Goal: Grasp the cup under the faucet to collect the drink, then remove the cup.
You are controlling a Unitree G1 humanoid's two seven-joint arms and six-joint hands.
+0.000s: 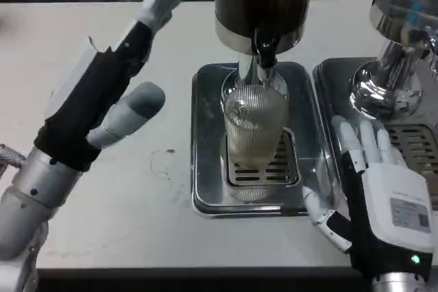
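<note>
Cup (254,140) stood on drip tray (205,169) under faucet (264,51), between both hands, touching neither. Left hand (113,94) hung raised over surface (130,196), fingers apart, empty. Right hand (373,182) hovered beside tray, fingers spread, holding nothing.

Seen from head or chest height, looking steeply down and forward onto the white bench (102,189). Set close: near bench edge along the bottom of the frame, far edge near the top. Centred on the steel tray (205,135) and the dispenser (263,5) above it, cut off at the top. Left hand (109,94) rising from the lower left corner, right hand (383,196) from the lower right. Single view, so nothing shared with another.
</note>
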